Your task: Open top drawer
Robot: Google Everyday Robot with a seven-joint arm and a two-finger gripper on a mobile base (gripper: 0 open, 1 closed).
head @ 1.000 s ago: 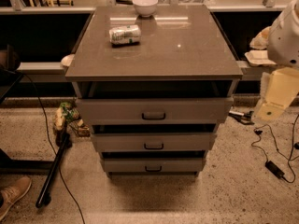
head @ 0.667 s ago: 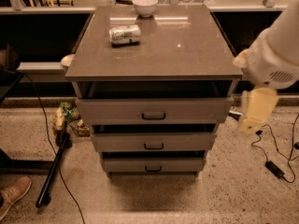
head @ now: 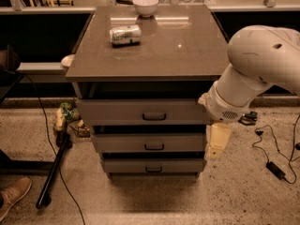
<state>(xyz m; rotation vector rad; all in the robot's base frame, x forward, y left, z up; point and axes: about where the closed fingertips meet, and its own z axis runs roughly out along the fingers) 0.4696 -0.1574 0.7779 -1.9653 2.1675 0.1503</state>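
Observation:
The top drawer (head: pixel 117 111) is the widest of three grey drawers under a grey-brown countertop (head: pixel 154 55). Its small dark pull handle (head: pixel 154 116) sits at the centre of the front. The front stands a little forward of the two drawers below, with a dark gap above it. My white arm (head: pixel 255 69) comes in from the right. My cream gripper (head: pixel 217 142) hangs down at the cabinet's right edge, level with the middle drawer (head: pixel 122 143), to the right of and below the top handle.
A silver can (head: pixel 125 34) lies on its side on the countertop, and a white bowl (head: pixel 145 5) stands at its back edge. Cables and a power brick (head: pixel 276 168) lie on the floor at the right. A black pole (head: pixel 52 172), snack bags (head: pixel 65 118) and a shoe (head: pixel 13 197) are at the left.
My arm has swung left and in front of the cabinet's right side. The gripper has moved from beside the cabinet to its right edge. The drawers have not moved.

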